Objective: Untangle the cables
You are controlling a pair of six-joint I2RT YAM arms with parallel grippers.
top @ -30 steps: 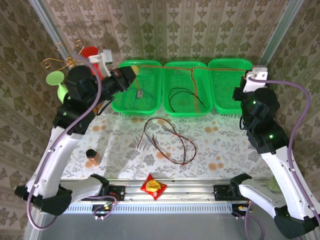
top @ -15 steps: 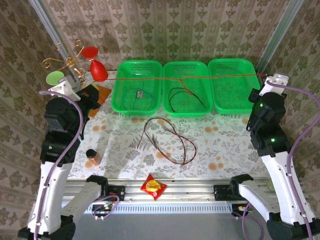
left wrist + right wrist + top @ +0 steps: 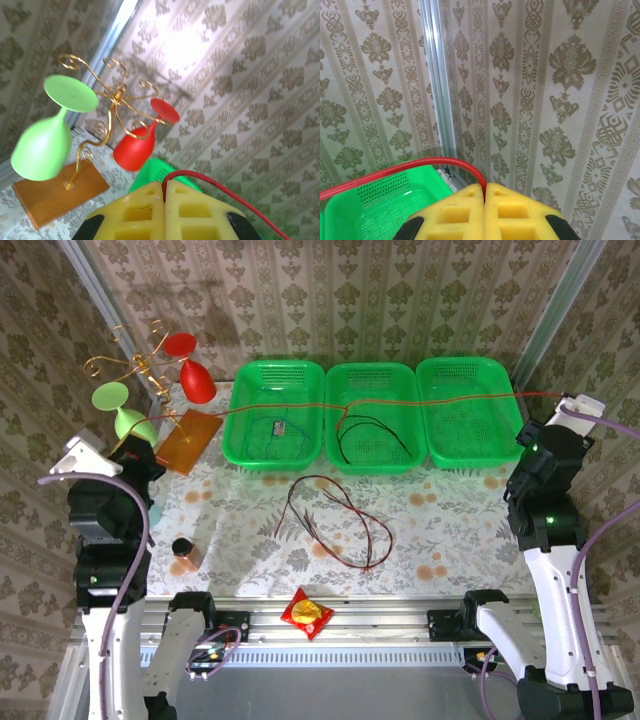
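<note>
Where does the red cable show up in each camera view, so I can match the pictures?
Top external: the red cable stretches left to right across the three green baskets.
Left wrist: it comes out of the shut left gripper at bottom centre and arcs down to the right.
Right wrist: it comes out of the shut right gripper at bottom centre and arcs off to the left edge.
Shared landmark: the green baskets, one visible behind each gripper's fingers.

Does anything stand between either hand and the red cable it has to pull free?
Nothing visible does. The left hand and the right hand are each shut on the red cable, which stretches between them across the three green baskets.
</note>
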